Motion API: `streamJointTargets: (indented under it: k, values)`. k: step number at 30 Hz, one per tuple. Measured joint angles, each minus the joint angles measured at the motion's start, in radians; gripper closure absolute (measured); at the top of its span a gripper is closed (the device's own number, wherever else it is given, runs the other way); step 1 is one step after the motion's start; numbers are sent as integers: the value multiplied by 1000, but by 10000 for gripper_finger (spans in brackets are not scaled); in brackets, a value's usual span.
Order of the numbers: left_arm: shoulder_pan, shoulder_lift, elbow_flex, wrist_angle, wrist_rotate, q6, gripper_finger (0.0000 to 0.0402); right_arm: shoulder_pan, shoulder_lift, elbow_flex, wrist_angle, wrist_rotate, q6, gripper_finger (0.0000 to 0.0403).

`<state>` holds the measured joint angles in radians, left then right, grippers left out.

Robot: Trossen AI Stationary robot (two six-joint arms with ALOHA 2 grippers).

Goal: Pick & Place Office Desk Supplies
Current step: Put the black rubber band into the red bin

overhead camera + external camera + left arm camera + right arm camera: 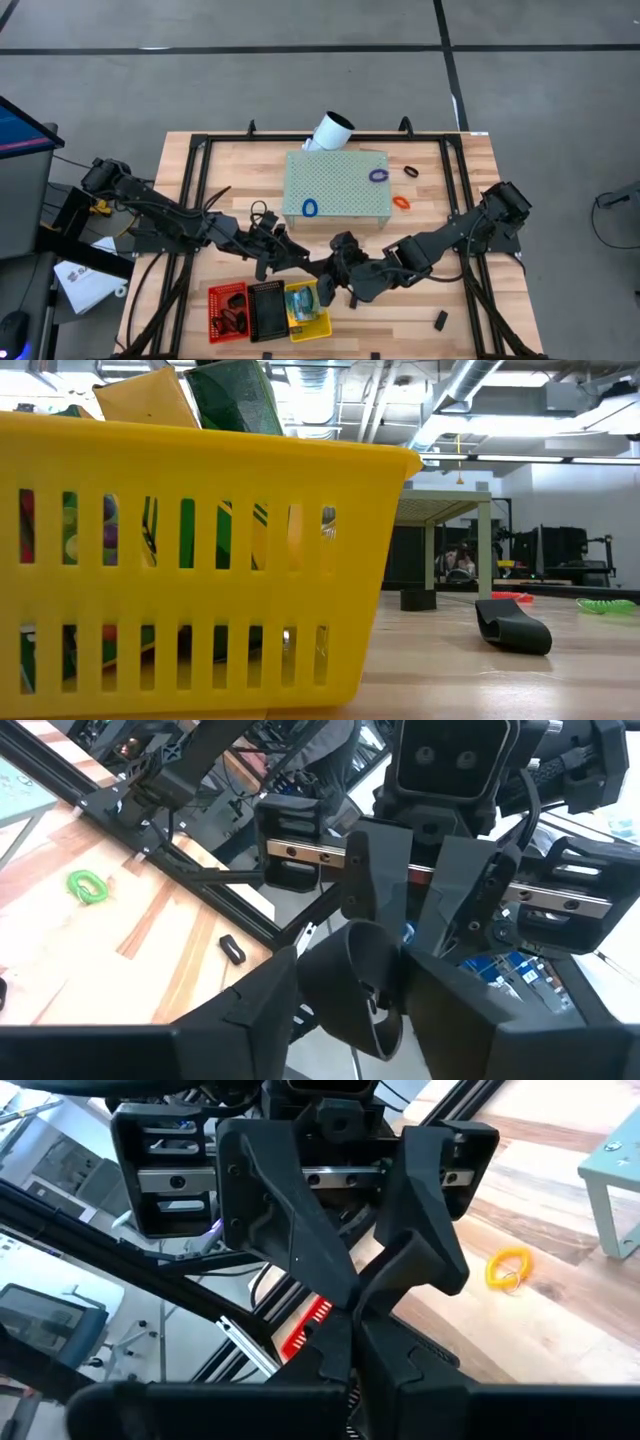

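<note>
Left gripper: my left gripper point(314, 267) hung low-centre in the high view, above the bare wood just over the baskets. Its fingers stood partly apart on either side of a black band point(352, 982). I could not tell whether they pressed it.
Right gripper: my right gripper point(351, 268) met it nose to nose, fingers closed and pinching the band's upper edge.
Edges: the table point(470, 300) was ringed by a black frame point(190, 190), and both arms reached in across its side rails.
Open room: bare wood lay at lower right, broken only by one black clip point(441, 320). The perforated block point(345, 180) filled the centre, with a white tube point(331, 130) at its upper edge.
Supplies: a blue loop point(309, 208) lay on the block. A purple loop point(378, 175), a dark loop point(411, 171) and an orange loop point(401, 202) lay along its right side.
Baskets: a red basket point(214, 300), a black basket point(267, 312) and a yellow basket point(322, 325) sat side by side at bottom centre.
Low view only: crayon boxes point(145, 400) stuck up over the yellow basket's rim. Another black band point(512, 626) lay on the wood at right.
Left wrist view: a green loop point(88, 886) lay at far left.
</note>
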<state>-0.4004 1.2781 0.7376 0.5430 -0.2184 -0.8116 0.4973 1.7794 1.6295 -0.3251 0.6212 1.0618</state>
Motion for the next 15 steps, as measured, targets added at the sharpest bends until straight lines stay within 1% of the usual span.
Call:
streamJointTargets:
  k: [2, 5, 7, 12, 15]
  values:
    - [4, 0, 0, 0, -4, 0, 244, 0, 0, 0, -5, 0, 0, 403]
    - [5, 0, 0, 1, -10, 1, 273, 0, 0, 0, -10, 4, 1, 403]
    - [8, 0, 0, 2, -9, 2, 301, 0, 0, 0, -16, 5, 7, 403]
    - [8, 0, 0, 25, 3, 32, 386, 0, 0, -1, -19, 8, 11, 401]
    - [8, 1, 0, 51, 10, 42, 393, -1, 0, -1, -9, 12, 12, 387]
